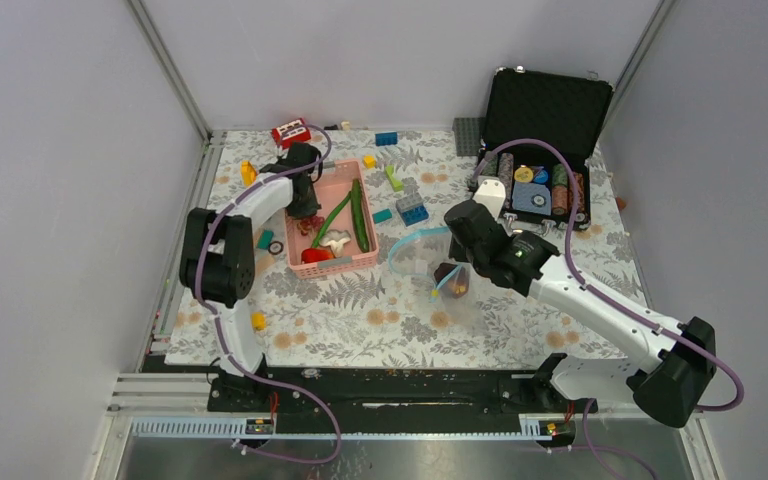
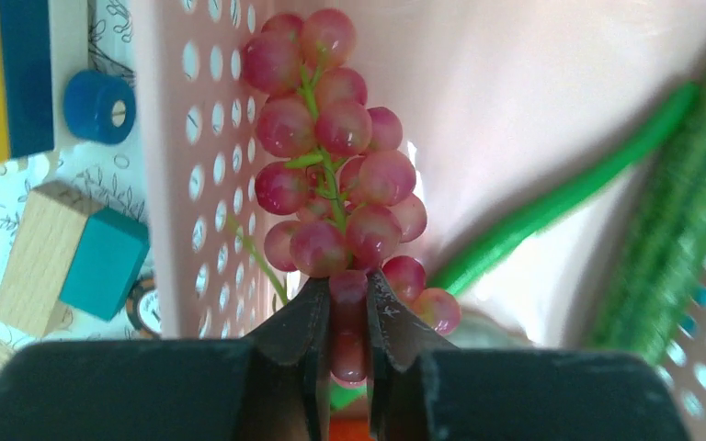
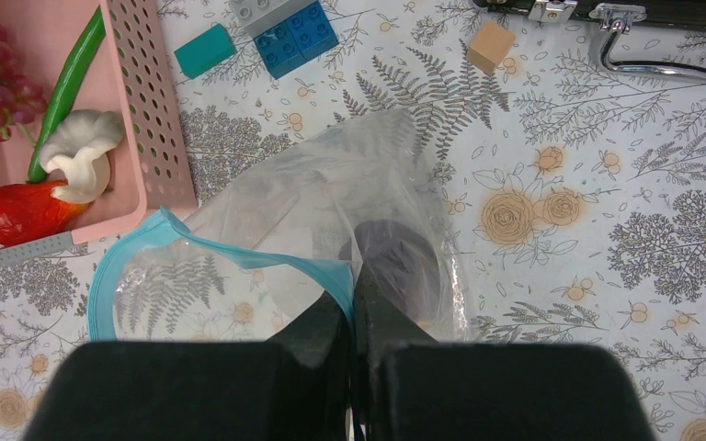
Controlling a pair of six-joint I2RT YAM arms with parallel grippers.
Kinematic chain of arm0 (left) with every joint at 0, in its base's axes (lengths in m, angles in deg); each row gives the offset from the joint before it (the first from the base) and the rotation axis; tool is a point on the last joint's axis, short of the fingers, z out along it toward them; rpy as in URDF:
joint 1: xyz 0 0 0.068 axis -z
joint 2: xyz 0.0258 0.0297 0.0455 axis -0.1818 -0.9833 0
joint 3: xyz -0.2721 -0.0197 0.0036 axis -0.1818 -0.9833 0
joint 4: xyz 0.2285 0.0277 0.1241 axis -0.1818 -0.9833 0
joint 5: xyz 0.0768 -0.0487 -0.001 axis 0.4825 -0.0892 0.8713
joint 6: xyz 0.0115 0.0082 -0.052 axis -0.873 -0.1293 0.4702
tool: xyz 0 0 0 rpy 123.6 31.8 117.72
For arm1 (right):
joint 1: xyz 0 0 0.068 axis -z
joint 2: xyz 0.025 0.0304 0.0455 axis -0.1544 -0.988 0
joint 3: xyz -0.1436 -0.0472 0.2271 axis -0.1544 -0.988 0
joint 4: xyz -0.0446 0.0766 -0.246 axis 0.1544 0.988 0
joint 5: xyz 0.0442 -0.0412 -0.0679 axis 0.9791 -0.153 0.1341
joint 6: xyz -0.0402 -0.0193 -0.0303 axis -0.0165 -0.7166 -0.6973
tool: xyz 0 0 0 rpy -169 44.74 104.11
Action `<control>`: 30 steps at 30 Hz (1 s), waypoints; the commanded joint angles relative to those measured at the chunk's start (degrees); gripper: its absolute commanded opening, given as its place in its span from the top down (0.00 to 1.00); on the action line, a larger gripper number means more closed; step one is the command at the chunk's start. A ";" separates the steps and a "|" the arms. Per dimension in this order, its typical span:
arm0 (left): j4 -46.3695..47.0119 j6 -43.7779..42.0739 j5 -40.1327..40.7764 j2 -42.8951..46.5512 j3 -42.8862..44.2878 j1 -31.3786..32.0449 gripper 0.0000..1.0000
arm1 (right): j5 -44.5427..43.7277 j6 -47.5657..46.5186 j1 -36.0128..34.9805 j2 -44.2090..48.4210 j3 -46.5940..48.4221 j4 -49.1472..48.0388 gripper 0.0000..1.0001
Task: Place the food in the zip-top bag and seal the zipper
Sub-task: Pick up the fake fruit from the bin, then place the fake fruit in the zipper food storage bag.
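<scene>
Fern-and-flower printed table cloth (image 1: 360,320) covers the work area. Open black hard case (image 1: 545,105) sits at the far right w/ poker chips in its tray.

Pink slotted plastic basket (image 1: 345,264) is left of centre, long side running away from the arms. The L arm reaches into its far end.

Clear flimsy plastic zip-top bag (image 3: 294,202) lies crumpled on the cloth just right of the basket, not touching it. Its thin light-blue zipper strip (image 3: 239,250) curls in an open loop, so the mouth gapes toward the basket.

R gripper (image 3: 351,299) is over the bag's near side, fingers pressed together and pinching the zipper strip at the mouth edge. A maroon round toy fruit (image 3: 395,262) sits inside the bag, right beside those fingers.

Still in the basket:
- two long green toy pods (image 1: 360,215) lying lengthwise
- dark red toy grape bunch (image 2: 331,138) against the perforated wall
- white toy piece (image 3: 83,147), touching the red toy piece (image 3: 23,209) at the near end

L gripper (image 2: 347,285) is nipped onto the lowest grapes of the bunch, one berry squeezed btwn the fingers. Can't tell if the bunch is off the basket floor.

Loose on the cloth are a blue-and-grey studded block (image 3: 299,32), a teal block (image 3: 204,50) and a small wooden cube (image 3: 491,46), all beyond the bag.
</scene>
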 commanded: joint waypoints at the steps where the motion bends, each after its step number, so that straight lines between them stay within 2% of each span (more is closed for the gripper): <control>1: 5.58 1.68 -4.73 13.01 -4.00 0.14 1.00 | -2.10 0.20 0.36 2.00 -0.28 -1.42 1.00; 7: 8.42 3.23 -9.17 21.67 -7.73 0.14 1.00 | -2.50 -0.06 0.32 2.06 -0.68 -1.84 1.00; 14: 11.88 3.45 -19.81 32.48 -10.20 2.26 1.00 | -2.12 -0.09 0.36 1.07 -0.15 -1.97 1.00; 16: 13.35 2.38 -23.40 35.40 -10.80 4.53 1.00 | -1.82 -0.09 0.36 1.02 -0.30 -2.32 1.00; 20: 19.28 0.74 -36.76 41.05 -13.84 10.71 1.00 | -1.48 0.16 0.36 1.23 -0.25 -2.71 1.00; 25: 26.10 -3.45 -43.99 45.13 -18.73 21.42 1.00 | 0.13 0.66 0.36 1.76 -0.58 -3.61 1.00; 28: 33.40 -3.88 -53.89 45.86 -22.60 24.90 1.00 | 0.93 1.21 0.36 2.14 -0.67 -3.62 1.00; 30: 40.06 -1.66 -55.64 46.06 -26.28 26.46 1.00 | 1.67 1.51 0.32 2.49 -1.16 -4.34 1.00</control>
